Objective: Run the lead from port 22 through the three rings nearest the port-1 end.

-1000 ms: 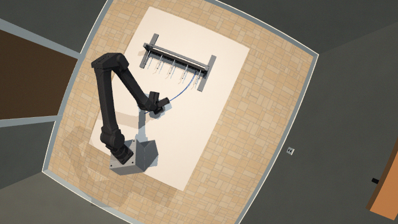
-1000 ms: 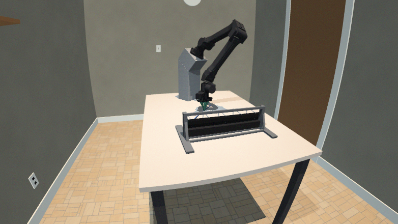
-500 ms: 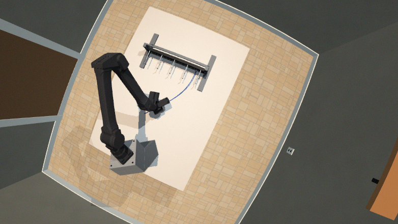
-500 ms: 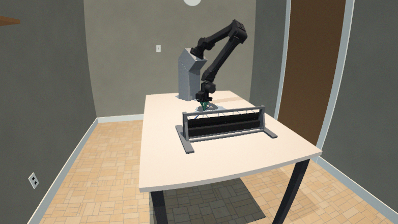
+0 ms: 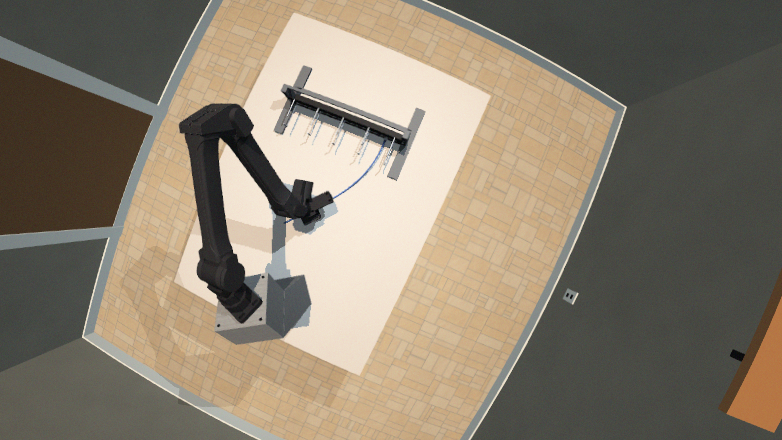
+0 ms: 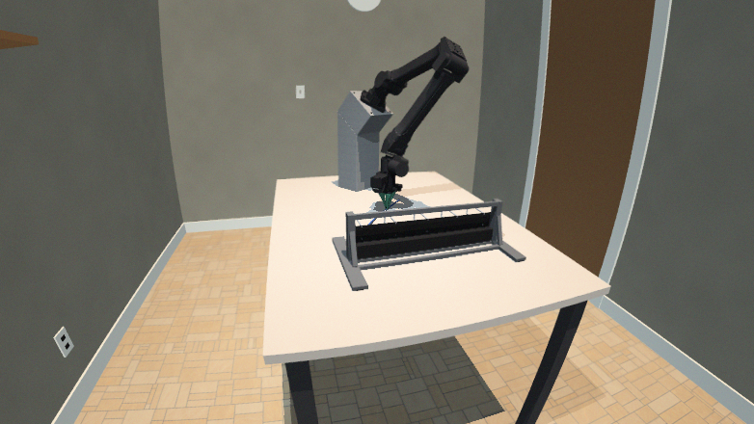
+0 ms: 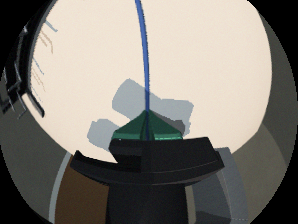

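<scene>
brown door (image 6: 590, 131) | wall outlet (image 6: 64, 341) | light switch (image 6: 300, 92) | parquet floor (image 6: 184, 316)

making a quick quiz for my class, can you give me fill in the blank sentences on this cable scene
1. The end effector is shut on the ____ cable.
2. The cable runs from the end effector to the ____.
3. The rack stands on a ____ table.

Missing words: blue; rack; white

Matt cream table (image 6: 421, 310); matt grey metal rack (image 6: 350, 258); smooth blue lead (image 7: 141, 36); matt black arm (image 6: 417, 113).
</scene>
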